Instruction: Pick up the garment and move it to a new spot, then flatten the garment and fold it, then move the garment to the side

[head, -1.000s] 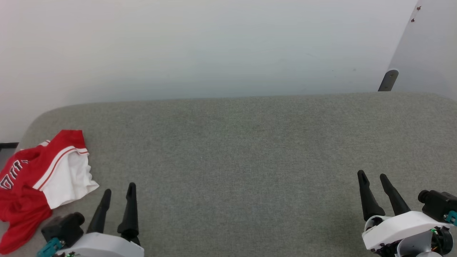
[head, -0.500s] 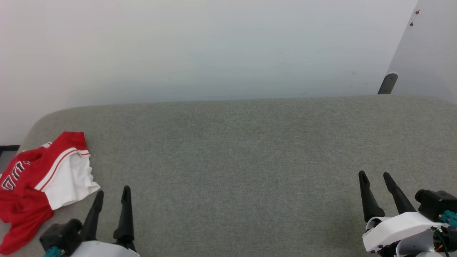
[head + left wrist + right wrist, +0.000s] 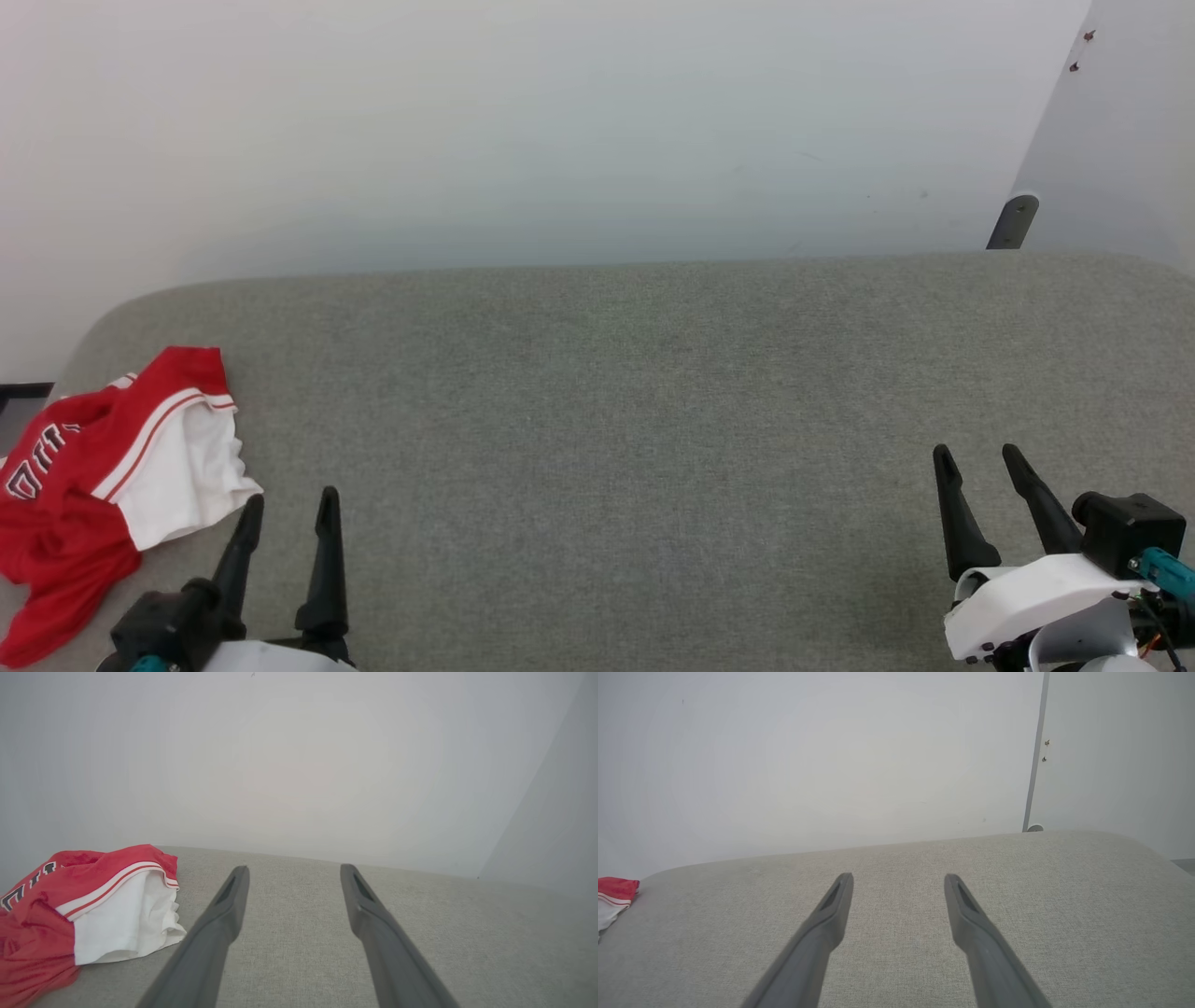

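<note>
Your left gripper [image 3: 290, 497] sits low at the head view's lower left. Its fingers point away toward the wall [image 3: 560, 121], jaws spread wide with nothing between them. Your right gripper [image 3: 977, 452] sits at the lower right, fingers leaning slightly left, jaws just as wide and holding nothing. Both hang over the grey upholstered pad [image 3: 607, 420] (coarse woven fabric, rounded corners). The fingers are long, dark, matte and tapered, each with a slot on its inner face near the tip.

The garment [image 3: 93, 467] lies crumpled at the pad's left end, just beside your left gripper's outer finger and well apart from the right gripper. The sleeve hem doesn't touch that finger. It has a soft red body, a white sleeve with red-and-white stripe trim, and black white-outlined letters partly showing at the left edge. The wall is plain, pale and smooth. At far right stands a pale panel [image 3: 1130, 121] with two small screws [image 3: 1088, 35]. A dark rounded bracket [image 3: 1013, 222] sits at its foot, behind the pad's far edge.
</note>
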Robot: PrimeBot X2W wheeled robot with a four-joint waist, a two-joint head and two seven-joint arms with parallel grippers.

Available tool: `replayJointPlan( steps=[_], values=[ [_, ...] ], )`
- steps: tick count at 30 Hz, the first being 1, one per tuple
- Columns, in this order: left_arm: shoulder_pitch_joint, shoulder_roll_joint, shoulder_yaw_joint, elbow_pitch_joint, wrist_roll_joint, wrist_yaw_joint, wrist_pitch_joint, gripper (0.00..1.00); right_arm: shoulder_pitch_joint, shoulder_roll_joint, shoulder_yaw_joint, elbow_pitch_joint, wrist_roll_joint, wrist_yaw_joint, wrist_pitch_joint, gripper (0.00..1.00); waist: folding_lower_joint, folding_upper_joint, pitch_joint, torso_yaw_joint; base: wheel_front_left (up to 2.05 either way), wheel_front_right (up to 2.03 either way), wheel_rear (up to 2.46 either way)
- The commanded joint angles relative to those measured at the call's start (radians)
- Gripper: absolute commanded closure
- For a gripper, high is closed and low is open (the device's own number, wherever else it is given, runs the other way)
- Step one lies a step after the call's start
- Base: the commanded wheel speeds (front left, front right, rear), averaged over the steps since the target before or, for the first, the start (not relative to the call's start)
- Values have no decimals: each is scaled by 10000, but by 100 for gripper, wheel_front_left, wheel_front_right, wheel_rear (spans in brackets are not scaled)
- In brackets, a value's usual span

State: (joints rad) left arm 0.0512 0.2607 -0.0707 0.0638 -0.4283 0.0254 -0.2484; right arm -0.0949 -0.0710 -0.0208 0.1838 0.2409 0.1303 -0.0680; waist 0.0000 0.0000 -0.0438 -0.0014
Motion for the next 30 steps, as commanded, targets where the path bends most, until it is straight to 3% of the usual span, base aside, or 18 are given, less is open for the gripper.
replayJointPlan(
  steps=[1, 23, 30],
  values=[
    [90, 1, 26, -49, 169, -53, -83, 0, 61, 20, 26, -68, -161, 7, -52, 0, 0, 0, -4, 1, 0, 0, 0],
    [99, -227, 259, 257, 732, -458, -155, 0, 142, 63, -32, -113, -656, 7, -83, 0, 0, 0, -32, 50, 0, 0, 0],
    [-205, -157, 135, 672, 679, -573, -62, 0, 172, 64, -7, -59, -568, 7, -63, 0, 0, 0, -198, 614, 0, 0, 0]
  ],
)
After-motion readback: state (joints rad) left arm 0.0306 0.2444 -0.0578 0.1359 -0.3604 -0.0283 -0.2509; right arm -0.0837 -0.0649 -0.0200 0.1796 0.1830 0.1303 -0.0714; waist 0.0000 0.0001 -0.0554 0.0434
